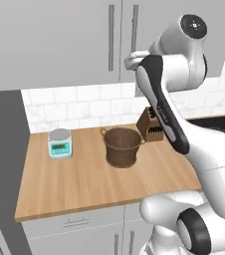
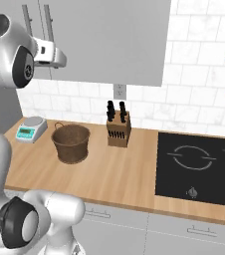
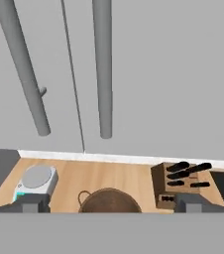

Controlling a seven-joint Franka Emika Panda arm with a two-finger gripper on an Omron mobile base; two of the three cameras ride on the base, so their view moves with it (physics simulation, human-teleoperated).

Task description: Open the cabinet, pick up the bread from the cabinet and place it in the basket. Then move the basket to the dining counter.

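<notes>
Facing the closed cabinet (image 1: 55, 45), the end effector (image 3: 109, 203) hangs with tips spread and empty; centre them on the right door's handle (image 3: 102, 69) before clamping. The basket (image 1: 122, 146) waits on the surface (image 1: 59, 184) below.

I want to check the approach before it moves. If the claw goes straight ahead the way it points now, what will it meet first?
Probably the closed cabinet, near its right-hand bar handle. The open claw faces the doors; depth is unclear, so handle or door panel could come first.
</notes>
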